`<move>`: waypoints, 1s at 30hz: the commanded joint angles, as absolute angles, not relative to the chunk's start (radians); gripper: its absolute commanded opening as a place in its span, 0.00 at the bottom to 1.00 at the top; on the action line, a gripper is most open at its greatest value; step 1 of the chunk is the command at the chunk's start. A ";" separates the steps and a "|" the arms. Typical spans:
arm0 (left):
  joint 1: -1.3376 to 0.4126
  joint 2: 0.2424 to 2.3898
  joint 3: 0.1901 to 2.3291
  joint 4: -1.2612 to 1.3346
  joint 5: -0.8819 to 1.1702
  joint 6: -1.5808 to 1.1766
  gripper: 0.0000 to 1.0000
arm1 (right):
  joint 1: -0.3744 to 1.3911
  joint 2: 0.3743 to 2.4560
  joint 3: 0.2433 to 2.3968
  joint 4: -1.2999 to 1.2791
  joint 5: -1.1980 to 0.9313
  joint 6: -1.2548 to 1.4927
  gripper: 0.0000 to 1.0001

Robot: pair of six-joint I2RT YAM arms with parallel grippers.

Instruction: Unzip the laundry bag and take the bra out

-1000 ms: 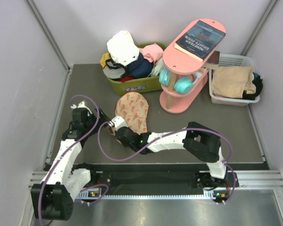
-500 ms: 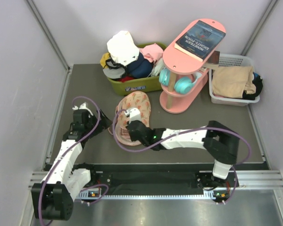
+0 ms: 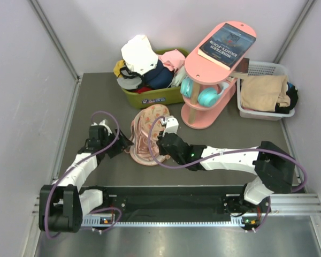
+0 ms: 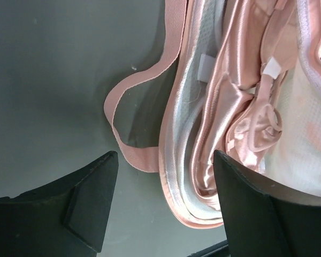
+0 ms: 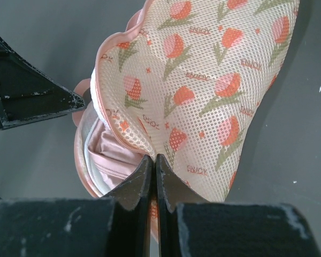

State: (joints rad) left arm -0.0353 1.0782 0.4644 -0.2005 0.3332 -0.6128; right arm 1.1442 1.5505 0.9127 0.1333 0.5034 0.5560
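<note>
Two changes: the right gripper (image 5: 154, 160) has pinched shut on the upper flap of the oval, tulip-printed peach mesh laundry bag (image 3: 150, 134) on the grey table (image 3: 96, 101) and lifted it. The left gripper (image 4: 165, 158) has advanced to the opened rim. Its jaws, wide and empty, flank the rim beside the exposed pink satin bra (image 4: 241, 107), so removal can follow.

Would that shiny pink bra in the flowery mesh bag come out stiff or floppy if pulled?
Probably floppy: the bra lies in crumpled folds inside the laundry bag. Its satin sheen suggests it may slip from a pinch. Thin fabric, so likely light.
</note>
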 commanded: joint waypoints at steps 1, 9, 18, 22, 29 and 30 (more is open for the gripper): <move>-0.049 1.109 0.436 -0.091 0.362 -0.621 0.75 | 1.140 1.494 0.897 0.175 0.523 0.584 0.00; -0.075 1.170 0.399 -0.008 0.397 -0.666 0.56 | 1.140 1.457 0.879 0.176 0.525 0.591 0.00; -0.075 1.184 0.391 0.020 0.400 -0.678 0.00 | 1.141 1.419 0.853 0.181 0.529 0.603 0.00; -0.075 1.114 0.384 -0.060 0.327 -0.684 0.00 | 1.143 1.384 0.825 0.181 0.532 0.620 0.00; -0.072 0.787 0.379 -0.314 0.078 -0.718 0.00 | 1.164 1.330 0.769 0.184 0.541 0.672 0.00; -0.072 0.754 0.376 -0.354 0.054 -0.733 0.00 | 1.167 1.325 0.764 0.189 0.543 0.686 0.00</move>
State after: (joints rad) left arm -0.0738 0.8974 0.3878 -0.2096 0.2161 -0.6914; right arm 1.1500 1.3754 0.7841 0.1452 0.5194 0.6334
